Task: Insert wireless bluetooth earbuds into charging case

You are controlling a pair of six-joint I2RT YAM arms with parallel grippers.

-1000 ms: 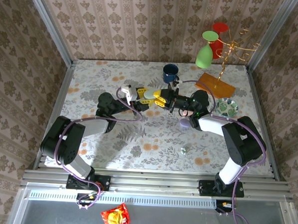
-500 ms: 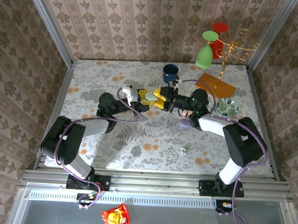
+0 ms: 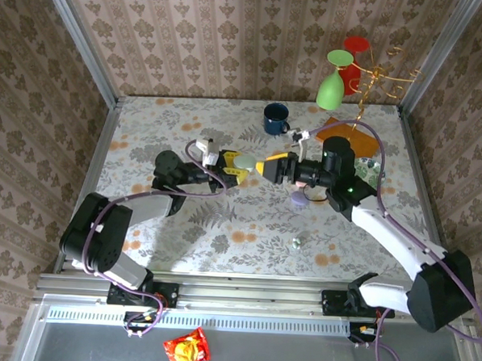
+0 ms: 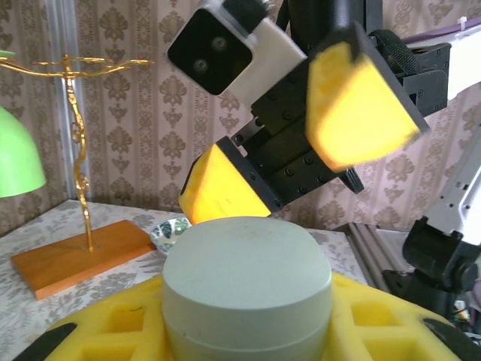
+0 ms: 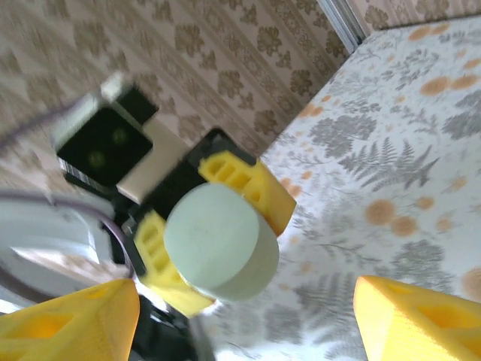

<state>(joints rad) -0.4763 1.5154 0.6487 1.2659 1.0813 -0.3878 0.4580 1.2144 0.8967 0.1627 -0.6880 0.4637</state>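
Right pincer (image 3: 266, 166) backed off the pale-green round case (image 4: 248, 289).

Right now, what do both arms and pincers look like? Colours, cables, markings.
Both arms are white with black joints; a pale purple cable runs along each. The left pincer and right pincer match: yellow wedge-shaped pads on black fingers, a white camera block with a black face behind. No markings legible.

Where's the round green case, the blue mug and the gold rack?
round green case (image 4: 248, 259): left wrist view, its flat top.
blue mug (image 3: 275, 118): top external view, its body.
gold rack (image 4: 83, 256): left wrist view, its wooden base.
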